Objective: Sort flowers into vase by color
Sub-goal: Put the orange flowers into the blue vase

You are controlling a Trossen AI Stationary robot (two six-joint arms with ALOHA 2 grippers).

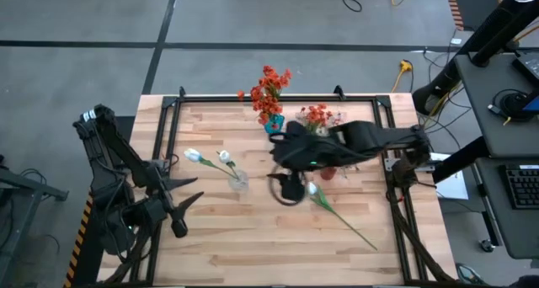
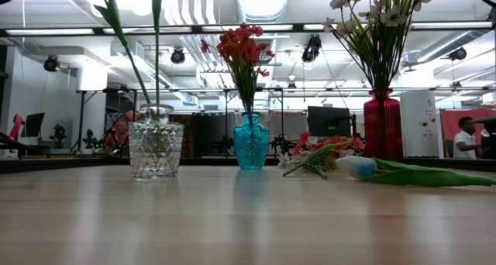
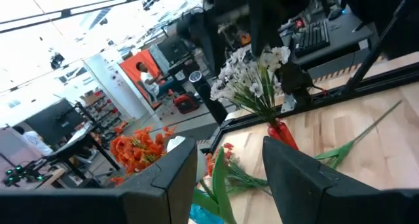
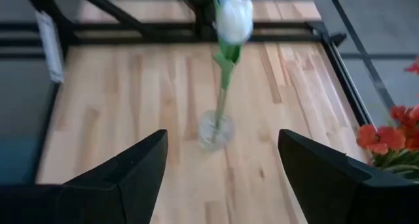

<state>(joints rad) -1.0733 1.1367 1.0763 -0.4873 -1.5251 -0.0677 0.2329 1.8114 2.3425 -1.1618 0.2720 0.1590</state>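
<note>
Your right claw (image 1: 290, 189) hovers mid-worktop (image 1: 253, 237), fingers spread wide and empty. Just beside it lies the loose white tulip (image 1: 312, 189), stem trailing to the near right. It looks light and floppy: grab the stem just below the bud. Clear vase (image 1: 239, 182) holds the other tulips. Left claw (image 1: 181, 195) is moving on the left, open.

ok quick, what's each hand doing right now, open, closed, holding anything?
Left hand: open, empty, moving at the table's left side.
Right hand: open, empty, over mid-table beside the white tulip lying on the wood.
</note>
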